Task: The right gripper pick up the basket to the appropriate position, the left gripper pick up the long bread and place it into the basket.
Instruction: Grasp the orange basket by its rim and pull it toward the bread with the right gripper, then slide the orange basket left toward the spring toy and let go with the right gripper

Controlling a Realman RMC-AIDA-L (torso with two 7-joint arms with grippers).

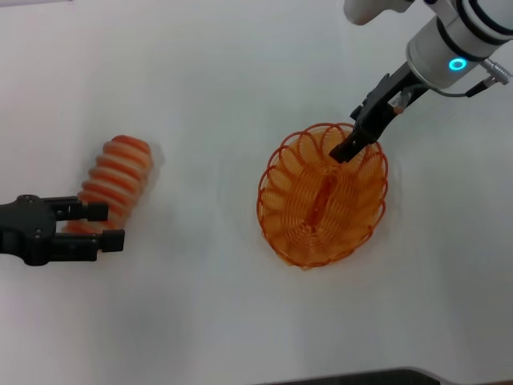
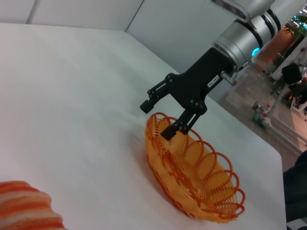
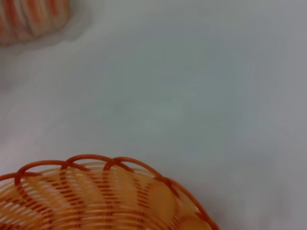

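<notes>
The orange wire basket (image 1: 321, 200) stands empty on the white table, right of centre. My right gripper (image 1: 346, 135) is open at its far rim. In the left wrist view this gripper (image 2: 157, 120) has one finger inside the basket (image 2: 192, 177) and one outside, straddling the rim. The long bread (image 1: 116, 180), striped orange-red and cream, lies at the left. My left gripper (image 1: 104, 225) is open, and the bread's near end lies below its fingers. The bread also shows in the left wrist view (image 2: 26, 208) and the right wrist view (image 3: 29, 19), the basket rim in the right wrist view (image 3: 96, 163).
The white table (image 1: 200, 96) has bare surface between bread and basket. Its front edge shows as a dark strip (image 1: 361, 377). In the left wrist view the table's far edge (image 2: 268, 148) runs behind the basket, with room clutter beyond.
</notes>
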